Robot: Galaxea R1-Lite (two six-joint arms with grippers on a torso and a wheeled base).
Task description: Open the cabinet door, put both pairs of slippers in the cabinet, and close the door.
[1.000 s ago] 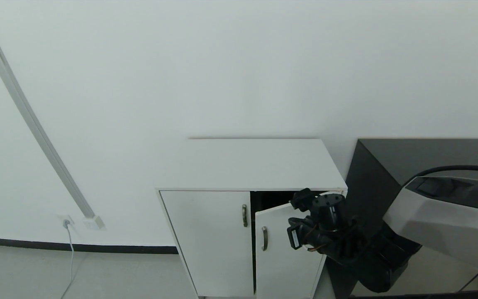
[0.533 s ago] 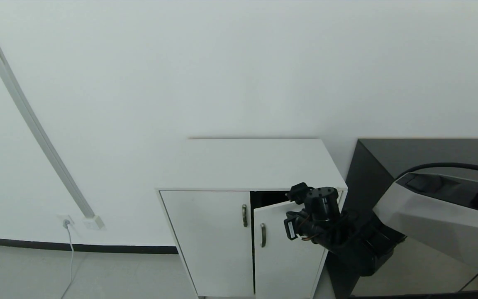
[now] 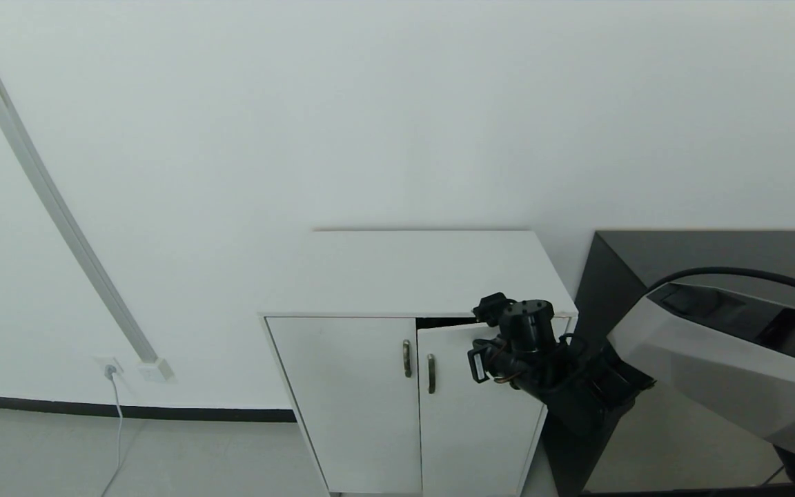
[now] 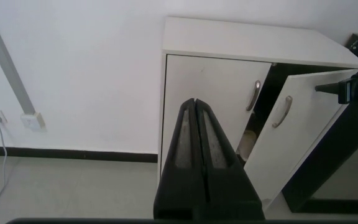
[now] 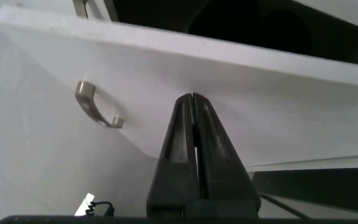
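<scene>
The white cabinet (image 3: pixel 411 276) stands against the wall. Its left door (image 3: pixel 342 393) is shut and its right door (image 3: pixel 480 421) is ajar by a narrow dark gap at the top. My right gripper (image 5: pixel 193 102) is shut, empty, with its tips against the outer face of the right door (image 5: pixel 241 87), to the side of the door handle (image 5: pixel 98 107). My right wrist (image 3: pixel 522 338) sits by the door's upper edge. My left gripper (image 4: pixel 195 106) is shut, empty, held back from the cabinet (image 4: pixel 253 37). A pale shape (image 4: pixel 247 143) shows low inside the opening.
A black unit (image 3: pixel 646 262) stands right beside the cabinet. A grey conduit (image 3: pixel 52 200) runs down the wall to a socket with a cable (image 3: pixel 111 371). Bare floor (image 3: pixel 128 455) lies left of the cabinet.
The right door has swung from well ajar to almost shut. My right arm has moved in with it, its gripper staying on the door's face.
</scene>
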